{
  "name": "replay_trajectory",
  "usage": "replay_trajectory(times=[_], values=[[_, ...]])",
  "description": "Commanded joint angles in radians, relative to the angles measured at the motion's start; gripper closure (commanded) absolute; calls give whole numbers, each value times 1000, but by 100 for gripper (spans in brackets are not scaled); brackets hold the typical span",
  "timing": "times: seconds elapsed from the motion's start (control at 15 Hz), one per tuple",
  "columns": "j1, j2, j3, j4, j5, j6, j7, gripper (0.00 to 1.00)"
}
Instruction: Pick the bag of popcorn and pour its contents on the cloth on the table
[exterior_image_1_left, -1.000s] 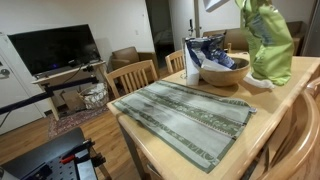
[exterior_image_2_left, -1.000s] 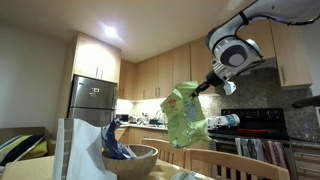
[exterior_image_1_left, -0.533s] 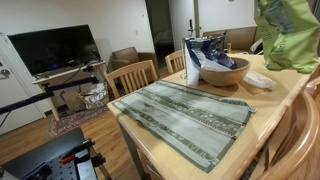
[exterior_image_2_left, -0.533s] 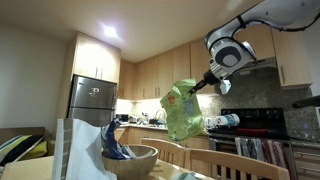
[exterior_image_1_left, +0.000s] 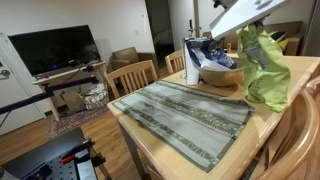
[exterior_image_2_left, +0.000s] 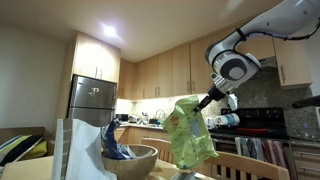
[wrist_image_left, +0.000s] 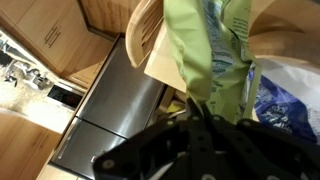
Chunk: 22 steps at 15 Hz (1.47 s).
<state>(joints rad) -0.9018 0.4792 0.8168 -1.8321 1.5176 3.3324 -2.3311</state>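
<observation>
over the table (exterior_image_1_left: 305, 68), you have the bag of popcorn (exterior_image_1_left: 262, 65) hanging in mid-air, off the 2 o'clock corner of the cloth (exterior_image_1_left: 185, 112) and just at 3 o'clock of the wooden bowl (exterior_image_1_left: 222, 72), whose far rim it covers. much is lost here: in this exterior view the white arm (exterior_image_1_left: 245, 12) is cut off by the top edge and the grip itself is hard to make out behind the bag's crumpled top. in an exterior view from the side, the gripper (exterior_image_2_left: 208, 100) is pinched tight on the upper end of the bag of popcorn (exterior_image_2_left: 190, 130), which slants down from 11 o'clock toward 5 o'clock, its lower end just above the frame's bottom edge. the wrist view shows the dark gripper (wrist_image_left: 205, 130) as a blur along the bottom, closed on the bag of popcorn (wrist_image_left: 205, 50); which end of the bag faces up cannot be told, and its contents are hidden inside. the bag is lime green, crinkly and creased, with faint orange-red print too small to read. the grey-green cloth lies flat with darker stripes along its length. a blue-and-white bag (exterior_image_1_left: 203, 50) stands in the bowl.
</observation>
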Motion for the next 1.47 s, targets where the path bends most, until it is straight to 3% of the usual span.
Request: replay_trajectory(times=[0.0, 0.73, 1.4], values=[[-21, -49, 15, -114, 25, 4, -11, 100], [-5, 3, -2, -89, -1, -1, 0, 100], [-14, -24, 47, -175, -12, -21, -64, 100]])
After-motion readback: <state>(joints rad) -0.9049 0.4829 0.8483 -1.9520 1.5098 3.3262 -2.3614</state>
